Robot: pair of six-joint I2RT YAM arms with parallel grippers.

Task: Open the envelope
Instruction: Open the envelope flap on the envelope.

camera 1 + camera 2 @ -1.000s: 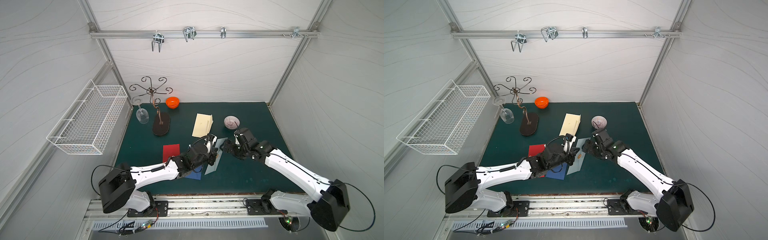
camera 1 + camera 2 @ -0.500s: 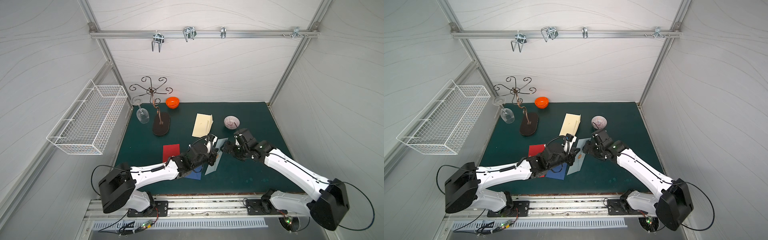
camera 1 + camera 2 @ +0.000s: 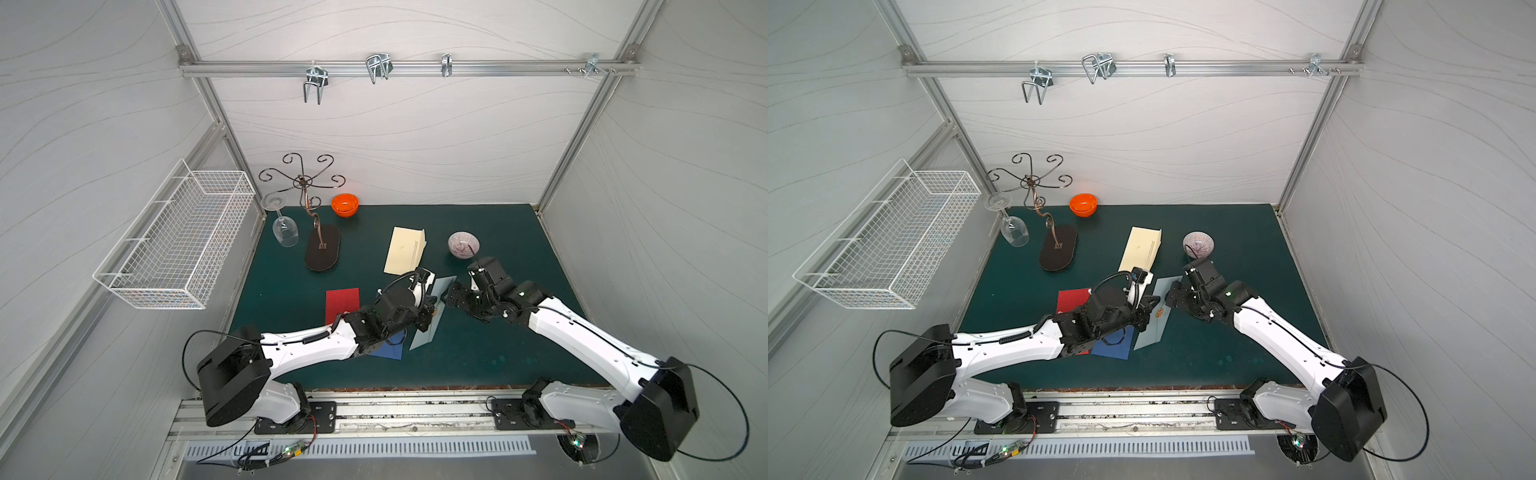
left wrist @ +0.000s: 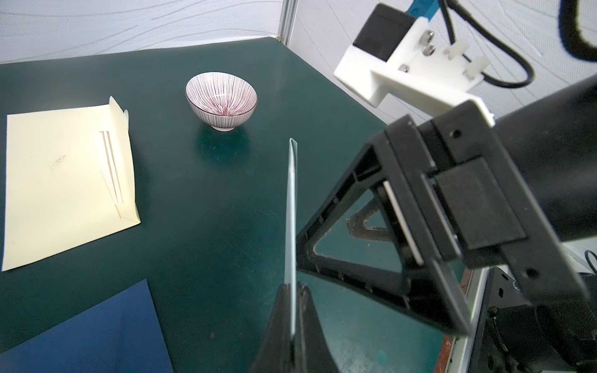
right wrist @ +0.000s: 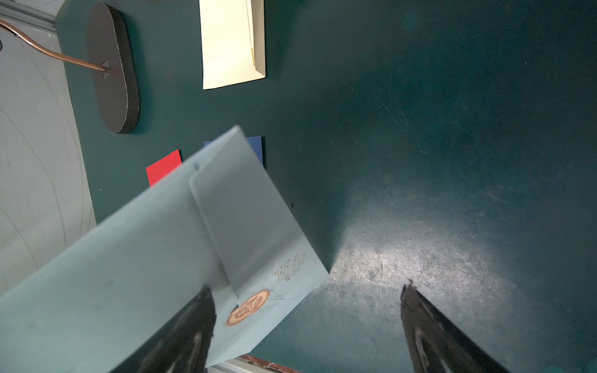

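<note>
Counter (image 3: 498,353), far left: glass stand (image 3: 322,253), with a wine glass (image 3: 285,232) hanging on its left side. Small bowl (image 3: 345,205) at the far edge, just right of the stand. Large envelope (image 3: 405,255) lies flat at centre far, with a second bowl (image 3: 464,244) to its right. Nearer centre: envelope (image 3: 426,336) tilted up off the counter, pinched in the left fingers (image 4: 310,323). Right fingers (image 5: 429,329) are just right of it. Card (image 3: 341,301) lies flat to its left, second card (image 3: 388,352) nearer, partly under the left arm. Wire basket (image 3: 174,237) on the left wall.
</note>
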